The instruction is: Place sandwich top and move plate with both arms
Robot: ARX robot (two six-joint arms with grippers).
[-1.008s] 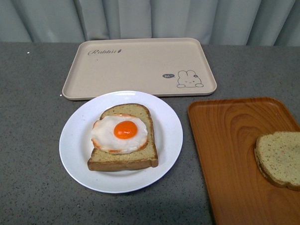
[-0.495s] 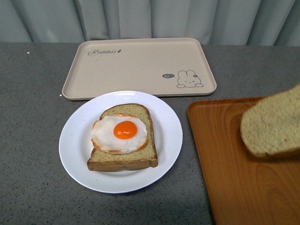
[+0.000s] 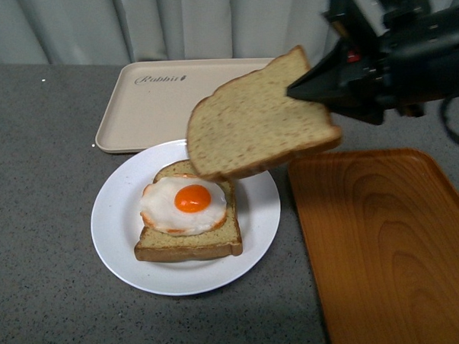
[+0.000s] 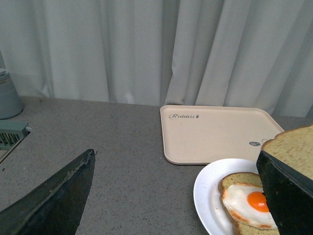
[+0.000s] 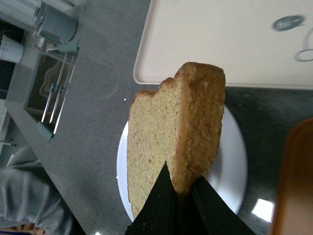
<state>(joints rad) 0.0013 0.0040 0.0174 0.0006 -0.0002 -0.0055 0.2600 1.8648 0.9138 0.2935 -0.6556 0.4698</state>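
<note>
The left gripper (image 4: 175, 155) has its jaws spread wide and holds nothing. On the grey table (image 3: 38, 150) sits the white plate (image 3: 114, 223), carrying a lower slice (image 3: 188, 241) topped with a fried egg (image 3: 184, 204). A beige tray (image 3: 158, 106) lies at the plate's 12 o'clock. The plain bread slice (image 3: 250, 125) hangs tilted in the air above the plate's 1 o'clock rim. The right gripper (image 3: 296, 89) pinches its 3 o'clock edge, jaws closed on it. An orange tray (image 3: 384, 234) lies at the plate's 3 o'clock.
</note>
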